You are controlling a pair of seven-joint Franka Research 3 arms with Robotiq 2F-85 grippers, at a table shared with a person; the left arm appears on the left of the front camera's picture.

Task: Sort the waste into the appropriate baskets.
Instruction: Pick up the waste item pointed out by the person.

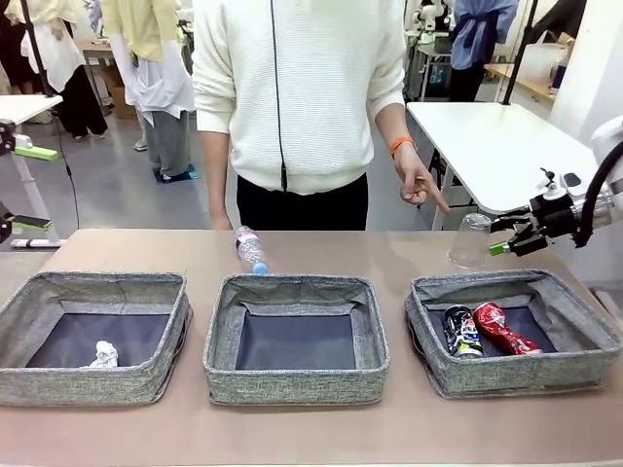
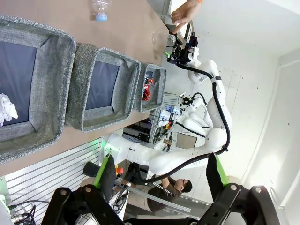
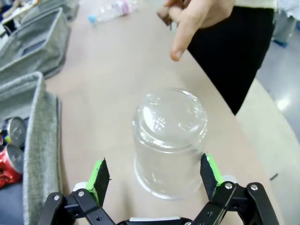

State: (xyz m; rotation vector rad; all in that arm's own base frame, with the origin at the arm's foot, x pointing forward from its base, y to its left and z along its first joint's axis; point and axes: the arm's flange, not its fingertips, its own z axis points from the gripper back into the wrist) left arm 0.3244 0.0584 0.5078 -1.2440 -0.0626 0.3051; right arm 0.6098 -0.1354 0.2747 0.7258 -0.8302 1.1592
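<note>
Three grey baskets stand in a row: left point(image 1: 29, 302), middle point(image 1: 222, 321), right point(image 1: 584, 336). The left one holds a crumpled paper ball point(image 1: 104, 354); the right one holds a dark printed can point(image 1: 461, 331) and a crushed red can point(image 1: 503, 328). A clear bottle point(image 1: 251, 249) lies behind the middle basket. A clear cup point(image 3: 168, 140) stands upside down behind the right basket. My right gripper point(image 3: 154, 173) is open, its fingers just short of the cup. My left gripper point(image 2: 159, 173) is open and holds nothing, high above the baskets.
A person stands at the far edge, one hand point(image 1: 419, 185) pointing down towards the cup point(image 1: 471, 240). The bottle point(image 3: 110, 10) lies farther along the table. My right arm point(image 2: 211, 93) reaches in past the right basket point(image 2: 152, 86).
</note>
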